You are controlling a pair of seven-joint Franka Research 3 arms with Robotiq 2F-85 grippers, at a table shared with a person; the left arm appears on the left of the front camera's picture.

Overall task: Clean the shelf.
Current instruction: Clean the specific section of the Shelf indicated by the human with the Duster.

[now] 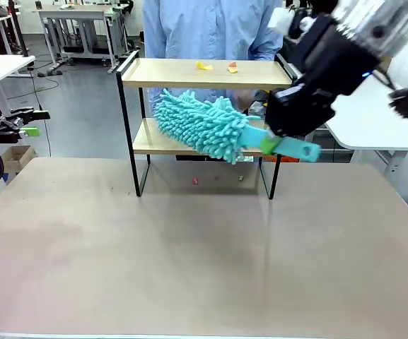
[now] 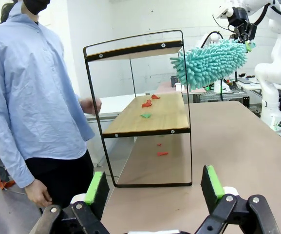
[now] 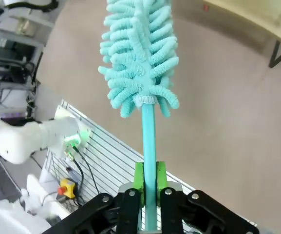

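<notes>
Teal duster [image 1: 204, 127] clamped by its handle in the right gripper [image 1: 271, 145], green pads pressed onto the stick. Fluffy head tilted, out in front of the shelf [image 1: 168, 72], level with the gap between the two boards. Contact with the lower board: cannot tell.

Shelf upright at the far middle of the worktop [image 1: 204, 268], person [image 1: 211, 28] standing just behind it.

On the top board: yellow scrap [image 1: 204, 66] and orange scrap [image 1: 232, 68], near each other. On the lower board: red scraps [image 2: 146, 103] and a green scrap [image 2: 145, 115]. More bits [image 2: 162, 153] on the worktop under the shelf.

Left gripper [image 2: 155, 183] spread wide, holding nothing. Parked off the worktop's left edge, well apart from the shelf, aimed at its side frame.
</notes>
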